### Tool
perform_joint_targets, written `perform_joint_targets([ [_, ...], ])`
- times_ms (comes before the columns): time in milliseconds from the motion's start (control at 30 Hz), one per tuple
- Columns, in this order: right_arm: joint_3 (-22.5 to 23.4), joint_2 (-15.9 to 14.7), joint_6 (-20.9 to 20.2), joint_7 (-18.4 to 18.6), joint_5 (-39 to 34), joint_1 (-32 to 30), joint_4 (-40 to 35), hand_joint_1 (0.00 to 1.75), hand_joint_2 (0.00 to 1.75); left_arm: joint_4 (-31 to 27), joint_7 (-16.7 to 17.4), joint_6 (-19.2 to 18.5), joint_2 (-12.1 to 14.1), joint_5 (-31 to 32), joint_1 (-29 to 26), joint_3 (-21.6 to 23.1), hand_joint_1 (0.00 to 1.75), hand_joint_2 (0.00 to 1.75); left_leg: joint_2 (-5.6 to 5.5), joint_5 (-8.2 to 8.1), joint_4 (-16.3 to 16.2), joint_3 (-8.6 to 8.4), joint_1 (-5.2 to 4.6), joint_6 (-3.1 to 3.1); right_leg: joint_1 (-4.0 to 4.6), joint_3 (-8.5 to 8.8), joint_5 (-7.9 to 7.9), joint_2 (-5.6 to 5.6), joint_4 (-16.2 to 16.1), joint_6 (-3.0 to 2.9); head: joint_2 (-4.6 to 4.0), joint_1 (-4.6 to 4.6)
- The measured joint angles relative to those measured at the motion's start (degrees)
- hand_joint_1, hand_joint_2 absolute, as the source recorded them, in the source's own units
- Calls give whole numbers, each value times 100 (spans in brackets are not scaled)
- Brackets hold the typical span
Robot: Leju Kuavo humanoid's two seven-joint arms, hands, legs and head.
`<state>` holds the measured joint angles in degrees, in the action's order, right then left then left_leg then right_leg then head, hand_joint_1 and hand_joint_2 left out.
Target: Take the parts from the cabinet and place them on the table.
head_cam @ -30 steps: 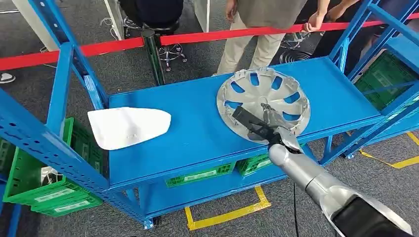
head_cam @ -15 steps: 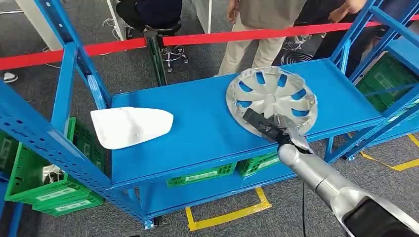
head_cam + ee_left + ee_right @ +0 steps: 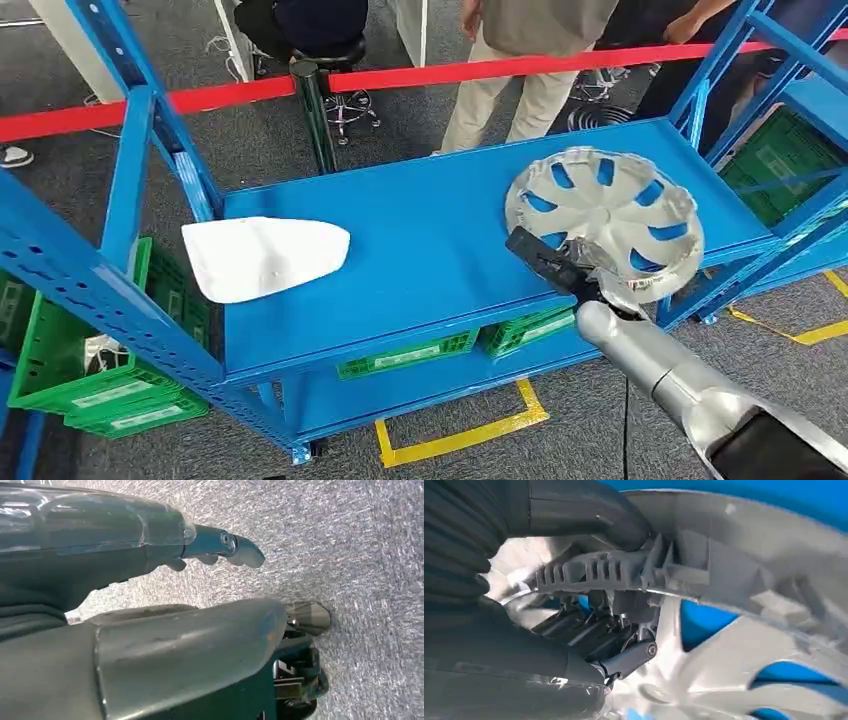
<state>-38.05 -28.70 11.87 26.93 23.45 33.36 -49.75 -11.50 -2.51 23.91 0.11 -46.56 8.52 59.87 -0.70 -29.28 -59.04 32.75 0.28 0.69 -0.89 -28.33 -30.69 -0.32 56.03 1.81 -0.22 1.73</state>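
Note:
A silver wheel cover (image 3: 608, 218) with blue showing through its slots hangs tilted over the right end of the blue shelf (image 3: 400, 250). My right hand (image 3: 565, 268) grips its near rim; in the right wrist view the rim (image 3: 634, 572) sits between the thumb and the darker fingers (image 3: 624, 652). A white curved panel (image 3: 262, 254) lies flat at the shelf's left end. My left hand (image 3: 150, 595) hangs over grey carpet, fingers extended with nothing in them.
Blue rack posts (image 3: 130, 170) frame the shelf on both sides. Green crates (image 3: 90, 390) sit on the lower level. Behind a red barrier tape (image 3: 400, 75) stand people and a stool (image 3: 330, 60). Yellow floor tape (image 3: 460, 435) marks the carpet.
My right hand has carried the wheel cover to the right along the shelf, and it now reaches past the shelf's front right edge. The white panel has stayed put.

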Motion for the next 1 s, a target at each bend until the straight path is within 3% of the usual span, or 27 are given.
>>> perform_joint_targets([
  [267, 41, -87, 248, -45, -43, -146, -122, 175, 175, 0, -2, 70, -28, -4, -2, 0, 0, 0, 32, -1, 0, 0, 0, 1, 1, 3, 1, 22, 1, 0, 0, 0],
  [400, 188, -81, 894, -669, -357, -380, -359, 175, 175, 0, -223, 149, -59, -208, -27, 0, 0, 0, 56, -2, 0, 9, -2, 2, 1, 0, 1, 24, 4, 1, 0, 11],
  [700, 446, -70, 1040, -769, -522, -658, -994, 175, 175, 0, -343, 179, -98, -303, -38, -2, 0, 0, 109, -12, 1, 14, -3, 12, 1, -22, 2, 61, 8, 2, 0, 2],
  [767, 553, -59, 1354, -1218, -932, -771, -1138, 175, 175, 0, -604, 173, -107, -463, -41, -28, 0, 0, 113, -13, 1, 16, -3, 10, 2, -22, 2, 61, 10, 2, 0, 4],
  [833, 732, -22, 1780, -1909, -1507, -1022, -1563, 175, 175, 0, -1162, 162, -140, -645, -49, -81, 0, 0, 113, -14, 2, 19, -3, 10, 3, -21, 2, 59, 13, 2, 0, 4],
  [933, 1043, 85, 2169, -2554, -2082, -1518, -2808, 175, 175, -2, -1977, 74, -192, -776, -39, -160, 0, 0, 117, -18, 1, 19, -3, 10, 4, -26, 0, 60, 16, 1, 0, 9],
  [1000, 1227, 197, 2188, -3114, -2554, -1803, -3735, 175, 175, -33, -2504, -46, -219, -842, -16, -236, 0, 0, 109, -19, 2, 25, -4, 11, 4, -29, -1, 54, 21, 0, 0, 11],
])
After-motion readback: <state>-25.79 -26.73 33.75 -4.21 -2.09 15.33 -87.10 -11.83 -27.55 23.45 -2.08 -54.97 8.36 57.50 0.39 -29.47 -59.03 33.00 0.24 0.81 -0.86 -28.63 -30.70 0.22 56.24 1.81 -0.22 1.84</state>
